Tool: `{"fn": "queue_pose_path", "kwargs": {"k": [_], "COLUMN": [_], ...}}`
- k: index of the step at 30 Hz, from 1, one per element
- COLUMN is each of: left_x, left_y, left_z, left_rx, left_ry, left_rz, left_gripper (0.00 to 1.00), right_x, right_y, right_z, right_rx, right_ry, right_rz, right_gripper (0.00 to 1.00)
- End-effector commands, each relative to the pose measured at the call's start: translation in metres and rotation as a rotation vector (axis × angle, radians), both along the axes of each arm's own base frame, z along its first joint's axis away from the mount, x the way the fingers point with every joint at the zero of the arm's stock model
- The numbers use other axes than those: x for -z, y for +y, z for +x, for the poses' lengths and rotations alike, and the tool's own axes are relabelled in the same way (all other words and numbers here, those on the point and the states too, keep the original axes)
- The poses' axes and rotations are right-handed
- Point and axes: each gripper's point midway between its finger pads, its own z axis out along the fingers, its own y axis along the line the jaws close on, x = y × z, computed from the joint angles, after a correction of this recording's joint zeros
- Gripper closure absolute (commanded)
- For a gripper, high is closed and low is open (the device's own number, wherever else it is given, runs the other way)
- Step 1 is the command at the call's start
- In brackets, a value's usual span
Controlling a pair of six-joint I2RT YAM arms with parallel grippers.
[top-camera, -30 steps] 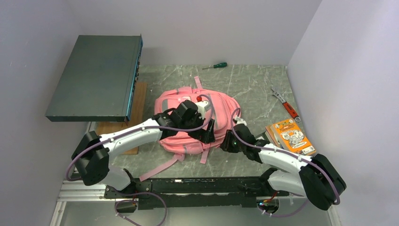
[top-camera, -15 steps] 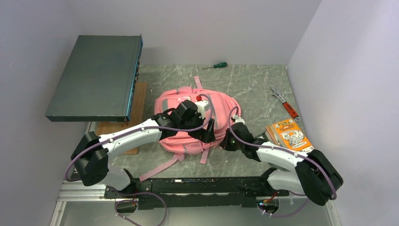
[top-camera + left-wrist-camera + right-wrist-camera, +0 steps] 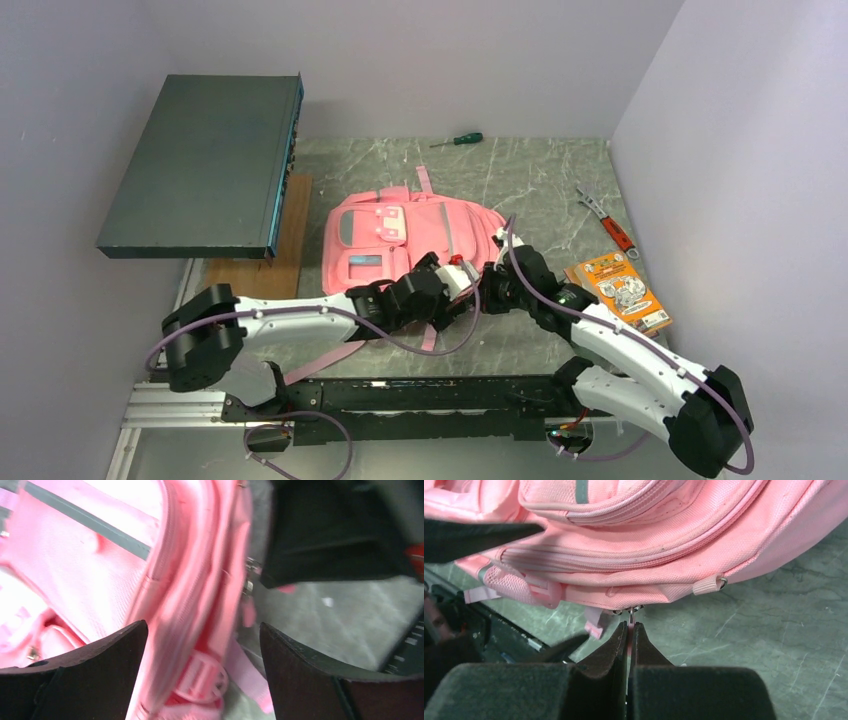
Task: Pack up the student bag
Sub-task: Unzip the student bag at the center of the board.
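The student bag is a pink backpack lying flat on the grey marbled table, front pockets up. At the bag's near right corner, my right gripper is shut on the pink zipper pull, and the fingertips pinch the tab just below the bag's seam. My left gripper hovers at the bag's near edge, open. Between its wide-apart fingers the blurred bag edge and a pink strap buckle show, with neither finger touching them.
An orange book lies right of the bag, a red-handled wrench beyond it. A green screwdriver lies at the back. A dark grey case sits raised at the left over a wooden board.
The left arm came off the top of the bag and dropped to its near edge, uncovering the front pockets. The right gripper closed on the zipper pull and rose.
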Motion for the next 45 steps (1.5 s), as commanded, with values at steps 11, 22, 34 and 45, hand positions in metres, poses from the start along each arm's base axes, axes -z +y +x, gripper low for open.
{"fn": "queue_pose_path", "kwargs": {"k": [11, 22, 34, 45], "left_x": [-0.008, -0.038, -0.034, -0.056], "left_y": [0.007, 0.029, 0.051, 0.043], "left_z": [0.064, 0.035, -0.004, -0.04], "left_rx": [-0.24, -0.191, -0.056, 0.074], "left_ry": [-0.205, -0.15, -0.132, -0.017], "left_rz": [0.218, 0.038, -0.174, -0.349], "left_gripper": [0.91, 1.0, 1.0, 0.04], "right_x": [-0.047, -0.037, -0.048, -0.049], "right_y": [-0.011, -0.127, -0.138, -0.1], "right_z": [0.005, 0.036, 0.134, 0.161], "right_rx": [-0.01, 0.569, 0.308, -0.205], "right_ry": [-0.079, -0.119, -0.467, -0.759], "right_rz": [-0.062, -0.522, -0.497, -0.424], "right_gripper": [1.0, 1.0, 1.0, 1.0]}}
